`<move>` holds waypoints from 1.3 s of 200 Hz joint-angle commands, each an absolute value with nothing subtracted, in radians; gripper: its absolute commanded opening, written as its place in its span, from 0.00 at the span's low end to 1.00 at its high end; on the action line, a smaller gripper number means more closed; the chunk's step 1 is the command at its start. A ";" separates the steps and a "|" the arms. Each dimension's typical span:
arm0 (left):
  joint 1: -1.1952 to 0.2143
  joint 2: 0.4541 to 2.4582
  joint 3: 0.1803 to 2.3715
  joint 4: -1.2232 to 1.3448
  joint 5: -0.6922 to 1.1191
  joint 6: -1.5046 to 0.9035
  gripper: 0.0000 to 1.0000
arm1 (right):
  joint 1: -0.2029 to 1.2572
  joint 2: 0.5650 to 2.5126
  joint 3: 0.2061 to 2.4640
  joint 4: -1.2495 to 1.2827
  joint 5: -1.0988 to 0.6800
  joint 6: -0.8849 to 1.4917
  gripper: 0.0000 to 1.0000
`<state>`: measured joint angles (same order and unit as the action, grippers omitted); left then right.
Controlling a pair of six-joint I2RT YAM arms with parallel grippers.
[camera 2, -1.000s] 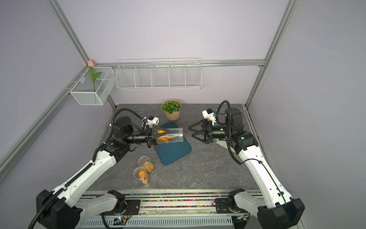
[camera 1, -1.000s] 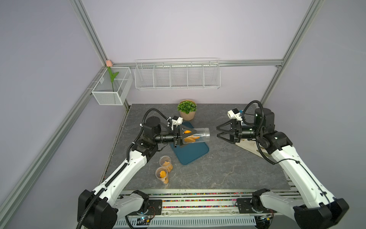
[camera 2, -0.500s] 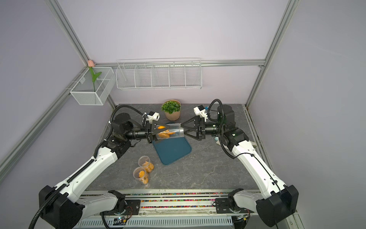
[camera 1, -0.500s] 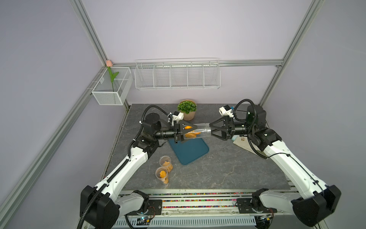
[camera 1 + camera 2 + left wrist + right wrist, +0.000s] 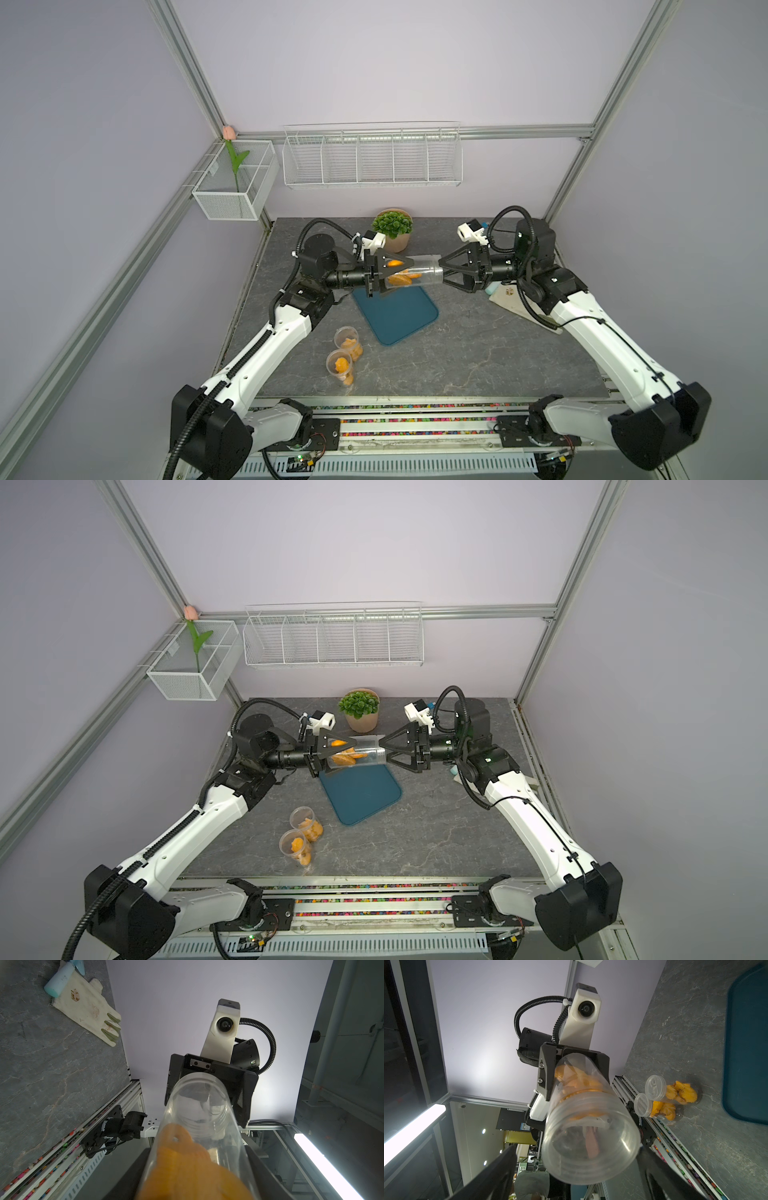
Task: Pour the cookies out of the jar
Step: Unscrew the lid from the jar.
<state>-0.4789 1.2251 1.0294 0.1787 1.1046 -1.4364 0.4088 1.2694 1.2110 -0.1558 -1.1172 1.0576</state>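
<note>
The grey stone table (image 5: pixel 457 353) takes up the floor of the cell, with both white arms reaching in toward its middle. On it lies a teal tray (image 5: pixel 399 316), bare in both top views.

Level in the air near the tray's far edge is the clear jar (image 5: pixel 424 270). The left claw (image 5: pixel 395 274) is clamped tight round its base end. The right claw (image 5: pixel 441 273) faces it with its jaws spread wide, their tips on either side of the jar's other end. From above I cannot tell whether they touch it. The right wrist view shows one finger (image 5: pixel 500 1167) standing clear of the jar. It also shows that this end looks closed by a clear threaded lid.

A stained white glove (image 5: pixel 87 1007) shows plainly only from the left wrist. In the top views the right arm covers most of it.

Two standing jars (image 5: pixel 348 338) wait near the front edge, lidded and part full.

The cookies (image 5: pixel 399 279) are orange and sit inside the held jar, heaped toward the left claw's end. The left wrist view shows one up close with a small hole through it.
</note>
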 commanded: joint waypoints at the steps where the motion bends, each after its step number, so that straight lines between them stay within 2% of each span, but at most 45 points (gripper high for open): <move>1: -0.486 1.226 1.063 0.244 1.128 -1.451 0.60 | 0.413 1.288 1.221 -0.151 -1.194 1.071 0.87; 49: -0.485 1.230 1.064 0.238 1.134 -1.446 0.60 | 0.406 1.295 1.237 -0.152 -1.200 1.062 0.85; 64: -0.485 1.230 1.062 0.237 1.137 -1.447 0.60 | 0.406 1.294 1.241 -0.150 -1.205 1.060 0.80; 98: -0.485 1.233 1.055 0.238 1.144 -1.447 0.60 | 0.408 1.289 1.233 -0.114 -1.208 1.078 0.77; 123: -0.486 1.237 1.053 0.237 1.149 -1.443 0.61 | 0.409 1.282 1.235 -0.103 -1.218 1.084 0.68; 183: -0.485 1.227 1.049 0.237 1.146 -1.446 0.60 | 0.409 1.265 1.233 -0.108 -1.218 1.048 0.65; 203: -0.485 1.220 1.049 0.235 1.146 -1.452 0.60 | 0.411 1.251 1.252 -0.145 -1.209 0.971 0.65; 230: -0.485 1.206 1.052 0.217 1.144 -1.452 0.60 | 0.413 1.227 1.285 -0.275 -1.164 0.743 0.65; 260: -0.485 1.193 1.057 0.199 1.151 -1.450 0.61 | 0.415 1.239 1.284 -0.263 -1.153 0.642 0.64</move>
<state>-0.4911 1.2179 1.0298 0.2115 1.1358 -1.4284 0.4149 1.2663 1.2568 -0.2668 -1.1458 0.8185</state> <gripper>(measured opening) 0.606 0.667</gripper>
